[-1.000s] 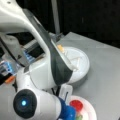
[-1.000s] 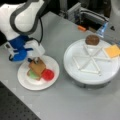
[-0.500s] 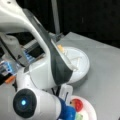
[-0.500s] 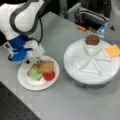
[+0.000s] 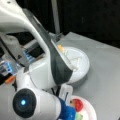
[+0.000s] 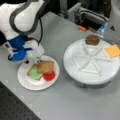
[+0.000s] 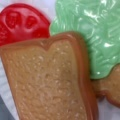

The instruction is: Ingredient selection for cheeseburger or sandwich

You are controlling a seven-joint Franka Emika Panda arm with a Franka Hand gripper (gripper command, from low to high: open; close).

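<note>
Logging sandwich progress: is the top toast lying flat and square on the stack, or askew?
Askew. In a front view the top toast lies offset, leaving lettuce and tomato uncovered beside it on the paper plate.

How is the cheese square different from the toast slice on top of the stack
The cheese square is yellow-orange and lies alone at the divided tray's edge. The top toast slice is tan-brown, on the paper plate, overlapping lettuce and tomato. Both are flat squares.

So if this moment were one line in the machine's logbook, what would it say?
gripper: above plate edge | plate: toast over lettuce, tomato | tray: patty, cheese
</note>
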